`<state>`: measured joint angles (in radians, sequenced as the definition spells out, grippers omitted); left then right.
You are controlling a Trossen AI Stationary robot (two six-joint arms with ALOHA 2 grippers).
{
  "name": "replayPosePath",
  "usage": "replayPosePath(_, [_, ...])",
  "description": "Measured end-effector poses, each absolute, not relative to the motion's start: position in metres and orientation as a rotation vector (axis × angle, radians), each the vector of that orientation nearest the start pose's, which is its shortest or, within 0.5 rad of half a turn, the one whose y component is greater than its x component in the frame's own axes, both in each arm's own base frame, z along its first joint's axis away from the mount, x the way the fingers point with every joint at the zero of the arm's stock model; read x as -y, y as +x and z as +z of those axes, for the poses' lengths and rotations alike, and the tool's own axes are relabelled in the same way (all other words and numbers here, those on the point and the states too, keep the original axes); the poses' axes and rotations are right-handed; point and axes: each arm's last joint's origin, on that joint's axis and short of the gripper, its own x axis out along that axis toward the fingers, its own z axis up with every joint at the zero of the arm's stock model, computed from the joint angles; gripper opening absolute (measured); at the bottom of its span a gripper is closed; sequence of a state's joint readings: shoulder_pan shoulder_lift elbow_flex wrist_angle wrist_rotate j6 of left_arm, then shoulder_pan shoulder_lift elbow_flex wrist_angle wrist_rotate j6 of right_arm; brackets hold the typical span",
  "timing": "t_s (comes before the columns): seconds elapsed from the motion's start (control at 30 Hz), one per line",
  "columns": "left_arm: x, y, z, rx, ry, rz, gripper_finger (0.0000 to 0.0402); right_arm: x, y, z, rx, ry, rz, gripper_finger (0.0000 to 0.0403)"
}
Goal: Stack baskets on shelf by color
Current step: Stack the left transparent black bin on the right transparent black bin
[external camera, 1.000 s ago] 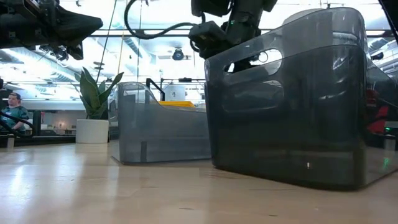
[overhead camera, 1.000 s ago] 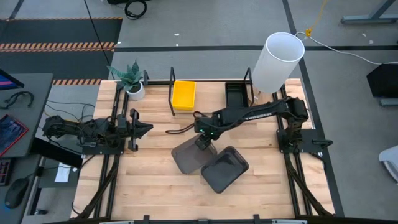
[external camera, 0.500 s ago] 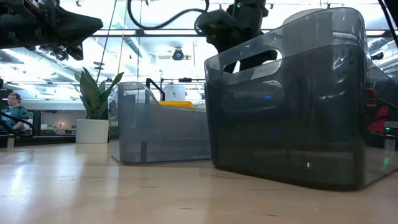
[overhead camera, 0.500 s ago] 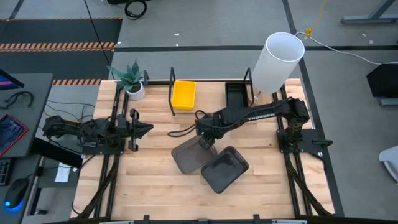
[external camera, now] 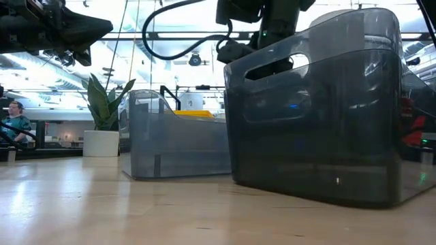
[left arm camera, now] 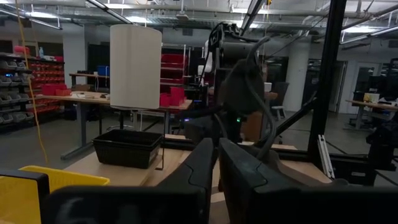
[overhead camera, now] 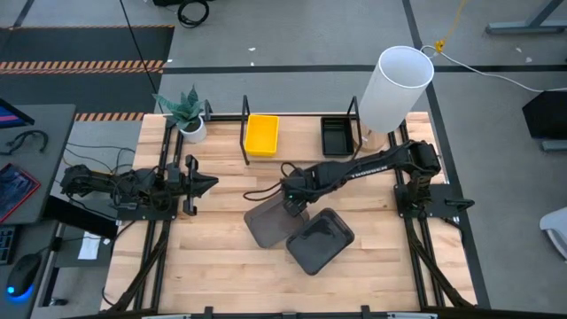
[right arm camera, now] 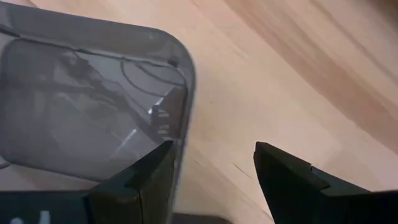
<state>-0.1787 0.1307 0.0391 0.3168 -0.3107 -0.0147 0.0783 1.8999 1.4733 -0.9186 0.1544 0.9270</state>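
Observation:
Two dark grey baskets rest on their bottoms mid-table, one to the left (overhead camera: 268,226) and one nearer and to the right (overhead camera: 319,239), side by side. A yellow basket (overhead camera: 261,135) and a black basket (overhead camera: 337,136) sit in the bays of the shelf (overhead camera: 245,142) at the far edge. My right gripper (right arm camera: 211,149) points down, open, over the far corner of the left grey basket (right arm camera: 81,112). One finger is over the basket's wall, the other over bare wood. My left gripper (overhead camera: 211,184) waits shut at the left.
A tall white cylinder (overhead camera: 394,89) stands at the far right next to the shelf. A potted plant (overhead camera: 188,111) stands at the far left. Bare wood lies toward the near edge and left of the grey baskets. The arms' black rails run along both sides.
My right gripper has shifted a little toward the table's right over the left grey basket's far end and has tipped and rolled slightly. It stays open. Both grey baskets lie where they were.

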Motion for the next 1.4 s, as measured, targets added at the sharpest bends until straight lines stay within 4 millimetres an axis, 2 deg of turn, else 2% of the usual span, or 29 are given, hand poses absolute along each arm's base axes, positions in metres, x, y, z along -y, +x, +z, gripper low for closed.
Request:
replayPosePath(0.27, [0.009, 0.101, 0.197, 0.22, -0.069, 0.13, 0.0026, -0.027, 0.376, 0.206, -1.162, 0.653, -0.64, 0.022])
replayPosePath(0.57, [0.009, 0.1, 0.197, 0.224, -0.07, 0.13, 0.0035, -0.029, 0.387, 0.183, -1.187, 0.65, -0.607, 0.0204])
replayPosePath(0.97, [0.009, 0.101, 0.197, 0.22, -0.069, 0.13, 0.0026, -0.03, 0.388, 0.184, -1.207, 0.626, -0.551, 0.0198])
replayPosePath(1.13, [0.009, 0.101, 0.197, 0.22, -0.069, 0.13, 0.0032, -0.03, 0.386, 0.181, -1.216, 0.614, -0.554, 0.0167])
replayPosePath(1.4, [0.009, 0.101, 0.197, 0.22, -0.069, 0.13, 0.0031, -0.015, 0.384, 0.183, -1.229, 0.613, -0.576, 0.0078])
